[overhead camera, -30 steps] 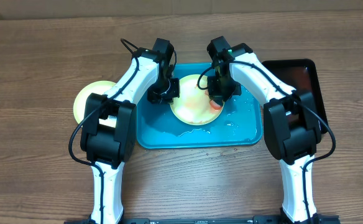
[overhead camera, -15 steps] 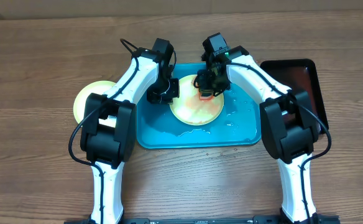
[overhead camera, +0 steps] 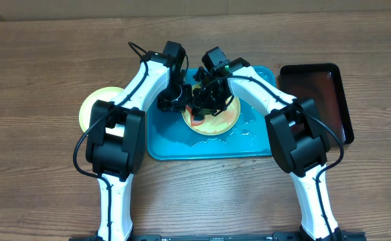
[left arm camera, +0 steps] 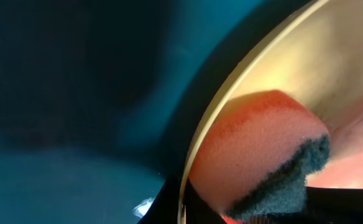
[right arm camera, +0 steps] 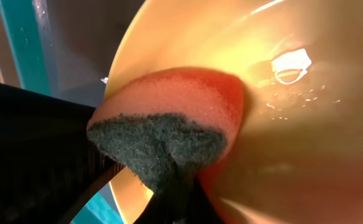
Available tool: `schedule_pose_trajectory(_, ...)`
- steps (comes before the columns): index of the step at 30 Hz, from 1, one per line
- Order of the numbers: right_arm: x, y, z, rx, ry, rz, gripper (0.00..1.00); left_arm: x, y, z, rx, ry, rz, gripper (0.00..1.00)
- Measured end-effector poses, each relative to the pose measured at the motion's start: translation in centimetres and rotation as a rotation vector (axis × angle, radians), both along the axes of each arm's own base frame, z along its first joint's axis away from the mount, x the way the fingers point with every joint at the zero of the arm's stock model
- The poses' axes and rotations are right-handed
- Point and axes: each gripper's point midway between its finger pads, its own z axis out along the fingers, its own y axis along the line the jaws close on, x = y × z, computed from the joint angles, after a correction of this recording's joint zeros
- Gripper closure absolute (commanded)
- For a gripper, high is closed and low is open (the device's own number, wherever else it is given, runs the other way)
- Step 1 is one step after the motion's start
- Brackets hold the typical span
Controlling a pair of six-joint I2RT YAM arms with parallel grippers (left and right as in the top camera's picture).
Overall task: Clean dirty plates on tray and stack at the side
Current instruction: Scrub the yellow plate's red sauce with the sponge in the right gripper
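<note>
From overhead we see the wooden table (overhead camera: 48,67) bearing the turquoise tray (overhead camera: 175,146), a black tray (overhead camera: 316,87) beside it and a side plate (overhead camera: 92,106). The wrist and overhead views show our right gripper (overhead camera: 204,111) clenched on the orange sponge (right arm camera: 181,102), which presses on the tray's yellow plate (overhead camera: 223,124). The left gripper (overhead camera: 175,106) pinches that plate's rim.

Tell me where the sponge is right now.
Overhead view: the sponge is on the left edge of the yellow-green plate in the turquoise tray, clamped in the right gripper, close beside the left gripper.
</note>
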Motion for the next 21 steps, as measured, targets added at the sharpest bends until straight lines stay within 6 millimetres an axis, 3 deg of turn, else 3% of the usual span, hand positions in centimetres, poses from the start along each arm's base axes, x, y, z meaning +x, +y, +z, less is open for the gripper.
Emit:
schedule_pose_trajectory(11,-1.1,-3.3,-0.3,-0.079,0.106,-0.048,0.96,0.0,0.0,0.0,-0.035,0.014,0.015,0.96)
schedule_pose_trajectory(15,-1.1,-5.5,-0.1,-0.212,0.071,-0.067,0.96,0.0,0.1,0.0,-0.049,0.023,0.021,0.96)
schedule_pose_trajectory(21,1.1,-11.1,0.1,-0.532,-0.076,-0.158,0.96,-0.1,0.1,0.0,-0.057,0.029,0.024,0.96)
